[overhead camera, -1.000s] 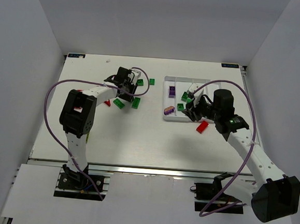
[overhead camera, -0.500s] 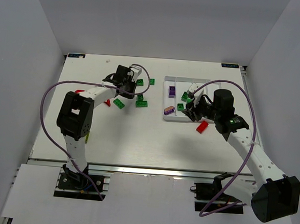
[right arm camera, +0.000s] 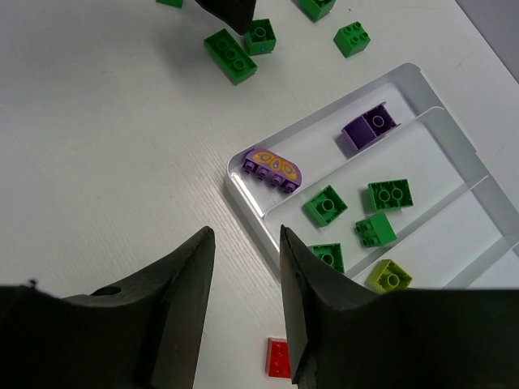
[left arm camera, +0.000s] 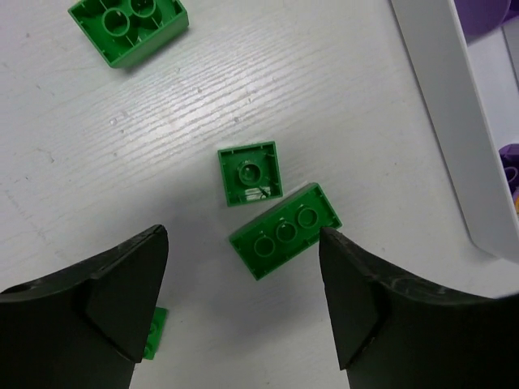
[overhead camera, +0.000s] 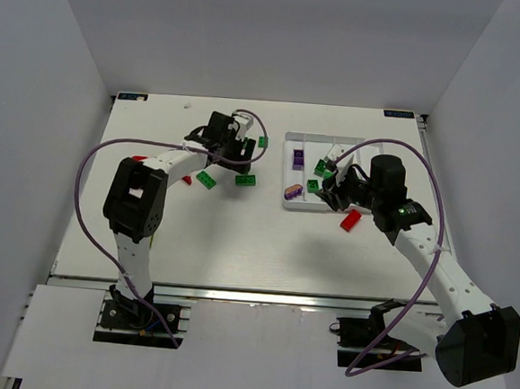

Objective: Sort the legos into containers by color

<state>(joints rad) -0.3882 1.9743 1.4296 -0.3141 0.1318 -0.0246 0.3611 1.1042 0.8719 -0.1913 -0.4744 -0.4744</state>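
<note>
Left gripper (left arm camera: 242, 243): claw wide, empty, hovers over two green legos (left arm camera: 284, 231) on table (left arm camera: 162, 162), left of tray (right arm camera: 324, 118). Other loose green ones nearby, also left of tray. Right gripper (right arm camera: 243, 243): claw half-spread, nothing between fingers, above tray's near end. In tray: purple bricks (right arm camera: 369, 128) in leftmost compartment, green bricks (right arm camera: 389, 194) in next, yellow-green brick (right arm camera: 388, 275) in third. Red brick (overhead camera: 352, 221) on table just beside tray's near edge.

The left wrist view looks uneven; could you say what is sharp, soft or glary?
Left wrist view: the long green brick is crisp, the dark fingers near the lens are softer, and a pale sheen lies on the table. Top external view: even light, only faint shadows.
</note>
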